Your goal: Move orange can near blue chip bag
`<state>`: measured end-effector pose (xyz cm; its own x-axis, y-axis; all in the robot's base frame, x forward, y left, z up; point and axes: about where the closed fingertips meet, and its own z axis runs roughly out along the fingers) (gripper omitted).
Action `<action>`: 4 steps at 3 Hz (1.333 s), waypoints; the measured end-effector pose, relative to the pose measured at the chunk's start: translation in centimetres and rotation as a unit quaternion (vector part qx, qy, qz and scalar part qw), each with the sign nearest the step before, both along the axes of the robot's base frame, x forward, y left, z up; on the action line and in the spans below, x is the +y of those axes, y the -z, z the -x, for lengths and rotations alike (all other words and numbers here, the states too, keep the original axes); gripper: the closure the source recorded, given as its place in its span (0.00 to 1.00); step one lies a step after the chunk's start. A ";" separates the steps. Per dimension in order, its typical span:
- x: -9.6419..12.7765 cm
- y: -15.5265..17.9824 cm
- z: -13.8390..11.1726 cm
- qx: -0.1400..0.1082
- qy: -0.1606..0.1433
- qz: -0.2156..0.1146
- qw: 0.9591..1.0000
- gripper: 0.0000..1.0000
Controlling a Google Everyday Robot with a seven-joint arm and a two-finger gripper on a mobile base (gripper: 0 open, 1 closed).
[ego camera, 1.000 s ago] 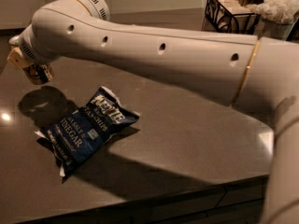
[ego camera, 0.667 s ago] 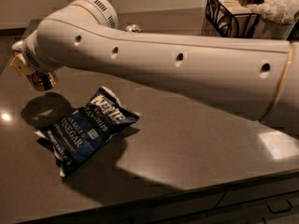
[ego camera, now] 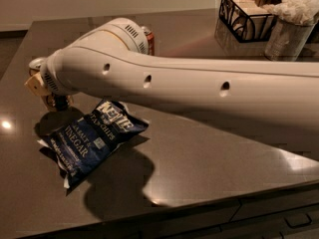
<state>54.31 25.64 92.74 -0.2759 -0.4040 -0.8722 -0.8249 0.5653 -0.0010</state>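
The blue chip bag [ego camera: 92, 138], crinkled dark blue with white "Vinegar" lettering, lies flat on the dark table at the front left. My gripper [ego camera: 47, 91] is at the far left, at the end of the long white arm, just above and left of the bag's upper corner. It is shut on the orange can [ego camera: 51, 102]. The can's gold-tan lower part shows below the wrist and its silver top peeks out above it. The can hangs a little above the table, over its own shadow, apart from the bag.
A deeper red-orange can [ego camera: 148, 40] stands behind the arm, mostly hidden. A black wire basket [ego camera: 244, 16] and a cup stuffed with paper [ego camera: 291, 26] stand at the back right. The table's front edge [ego camera: 209, 203] runs across the bottom.
The gripper with the can has moved slightly down and right, closer to the chip bag. The arm has swung lower across the view. The bag has not moved.
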 end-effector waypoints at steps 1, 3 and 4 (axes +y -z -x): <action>-1.3 1.3 -0.2 0.014 0.007 -0.008 1.000 1.00; -3.2 2.6 -0.5 0.010 0.019 -0.005 1.000 0.62; -3.8 2.8 -0.3 -0.001 0.017 -0.007 1.000 0.39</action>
